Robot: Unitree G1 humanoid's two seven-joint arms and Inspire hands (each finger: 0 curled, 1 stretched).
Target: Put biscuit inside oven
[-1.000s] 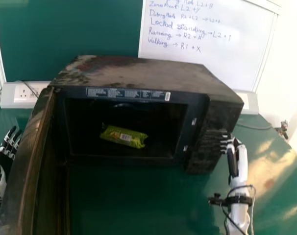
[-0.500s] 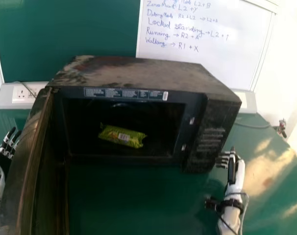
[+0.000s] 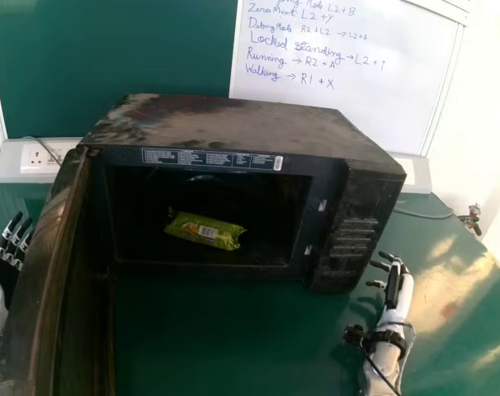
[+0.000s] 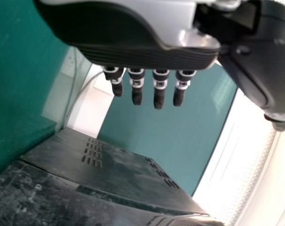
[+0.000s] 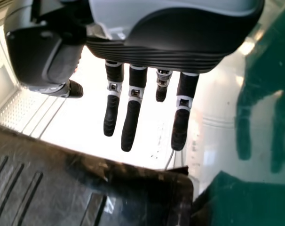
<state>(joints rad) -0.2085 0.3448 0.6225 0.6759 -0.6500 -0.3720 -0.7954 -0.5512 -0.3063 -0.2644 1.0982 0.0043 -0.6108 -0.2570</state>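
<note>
The black oven stands on the table with its door swung wide at the left. Inside its cavity lies the green biscuit packet, touched by neither hand. My right hand is just right of the oven's control panel, fingers extended and holding nothing. In the right wrist view that hand hangs with straight fingers beside the oven. My left hand is at the far left, outside the door; in the left wrist view the hand has relaxed, straight fingers over the oven's side.
Behind the oven stand a whiteboard and a green panel. A socket box with a cable is at the back left. The green table extends in front of the oven and to its right.
My right hand has drawn back from the control panel toward the robot, and its fingers have spread. The biscuit packet has stayed in place in the oven; my left hand has hardly moved.
</note>
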